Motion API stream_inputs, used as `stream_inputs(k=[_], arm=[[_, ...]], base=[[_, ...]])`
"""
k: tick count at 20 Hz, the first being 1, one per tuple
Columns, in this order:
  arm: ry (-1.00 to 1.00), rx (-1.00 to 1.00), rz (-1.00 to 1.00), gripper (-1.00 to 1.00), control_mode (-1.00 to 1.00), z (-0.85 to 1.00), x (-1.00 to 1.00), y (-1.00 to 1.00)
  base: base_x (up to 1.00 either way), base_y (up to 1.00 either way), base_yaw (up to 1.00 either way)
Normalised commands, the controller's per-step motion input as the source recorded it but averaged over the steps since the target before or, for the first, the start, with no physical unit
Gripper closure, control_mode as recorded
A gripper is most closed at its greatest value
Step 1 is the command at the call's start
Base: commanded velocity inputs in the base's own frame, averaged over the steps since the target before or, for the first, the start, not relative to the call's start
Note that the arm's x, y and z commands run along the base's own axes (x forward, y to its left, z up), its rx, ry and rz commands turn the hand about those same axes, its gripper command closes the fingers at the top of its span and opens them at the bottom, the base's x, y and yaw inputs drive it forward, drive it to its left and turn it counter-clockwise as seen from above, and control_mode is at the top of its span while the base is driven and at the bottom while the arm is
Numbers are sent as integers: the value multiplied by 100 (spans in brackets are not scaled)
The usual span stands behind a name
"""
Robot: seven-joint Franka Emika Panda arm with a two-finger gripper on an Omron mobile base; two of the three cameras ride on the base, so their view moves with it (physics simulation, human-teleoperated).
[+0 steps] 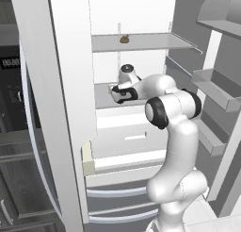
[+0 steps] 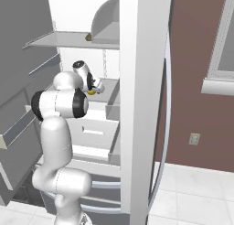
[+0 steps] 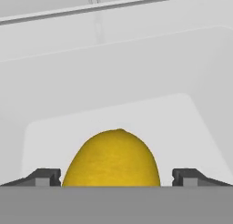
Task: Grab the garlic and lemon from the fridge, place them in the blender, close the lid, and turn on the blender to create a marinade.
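Note:
The fridge (image 1: 141, 42) stands open. On its upper shelf lies the garlic (image 1: 124, 39), a small brownish bulb, also visible as a brownish speck at the shelf edge (image 2: 87, 36). My gripper (image 1: 115, 92) reaches onto the middle shelf. In the hand view the lemon (image 3: 111, 157), smooth and bright yellow, sits on the shelf between the two dark fingertips (image 3: 44, 177), and the gripper (image 3: 116, 177) is open around it. The left tip is almost at its skin and the right tip a little apart. A sliver of the lemon (image 2: 92, 92) peeks out under the hand. The blender and lid are out of view.
The fridge's left door (image 1: 61, 108) stands close beside the arm, with a dark wall oven (image 1: 9, 85) behind it. Door shelves (image 1: 216, 89) jut out on the right. White drawers (image 1: 127, 136) lie below the middle shelf. A brown wall (image 2: 196, 59) is right of the fridge.

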Motion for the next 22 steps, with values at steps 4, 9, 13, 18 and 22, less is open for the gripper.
stream_inputs(k=[4, 9, 13, 18, 22], arm=[[2, 0, 0, 100, -100, -29, 0, 1], [0, 0, 0, 100, -100, -17, 0, 0], [-8, 0, 0, 100, -100, 2, -20, 1], [-16, 0, 2, 100, -100, 38, -92, 1], [-11, 0, 2, 100, -100, 72, -100, 0]], base=[[0, 0, 0], [0, 0, 0], [0, 0, 0], [0, 0, 0], [0, 0, 0]])
